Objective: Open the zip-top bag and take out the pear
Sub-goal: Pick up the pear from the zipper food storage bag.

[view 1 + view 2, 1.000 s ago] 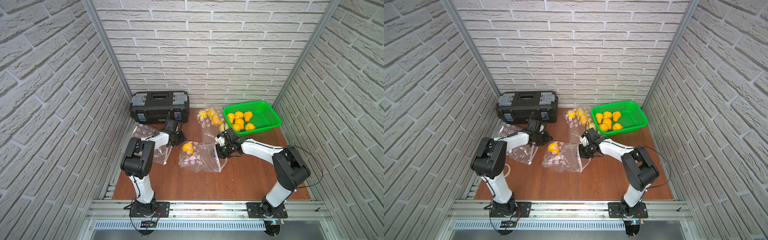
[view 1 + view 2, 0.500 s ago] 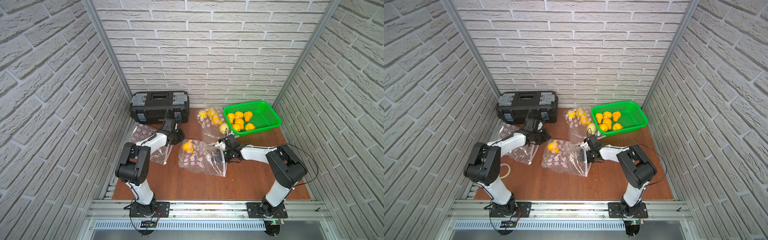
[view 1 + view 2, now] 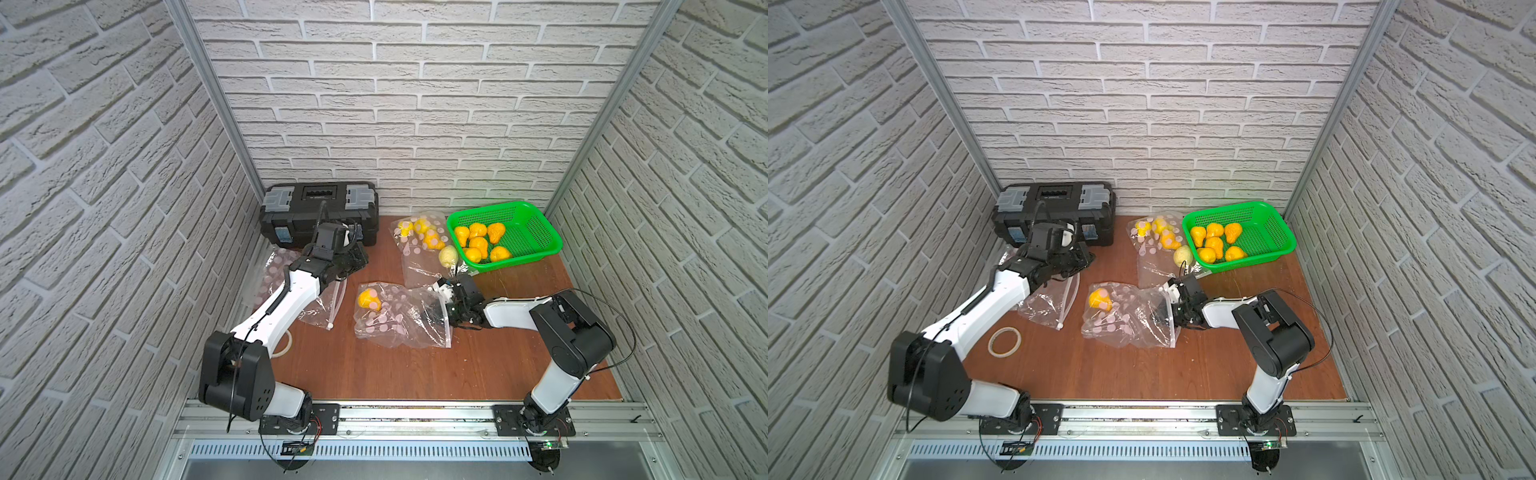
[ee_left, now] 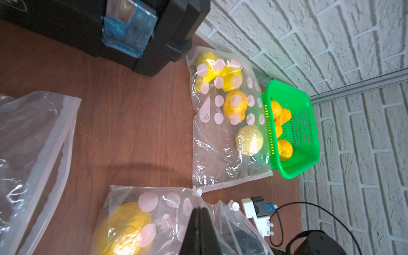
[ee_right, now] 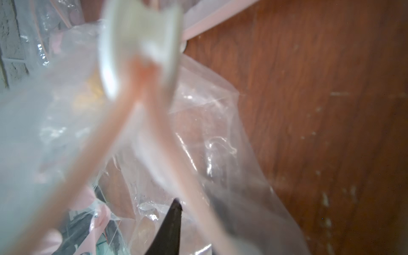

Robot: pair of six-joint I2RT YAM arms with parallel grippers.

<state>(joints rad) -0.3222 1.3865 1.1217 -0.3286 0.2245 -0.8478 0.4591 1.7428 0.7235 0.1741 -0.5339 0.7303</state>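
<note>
The pear (image 3: 369,300) sits at the 9 o'clock end of the zip-top bag (image 3: 399,322). Your right jaws are at its 3 o'clock mouth, but I cannot tell their grip. Your left jaws are pressed together. Pull the slider (image 5: 141,44) slowly, straight along the zip.

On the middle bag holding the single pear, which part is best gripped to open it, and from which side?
Probably the white slider on its pink zip strip, at the bag's end opposite the pear. Come from the right gripper's side: that zipped edge faces it, and the pear weighs down the far end.
</note>
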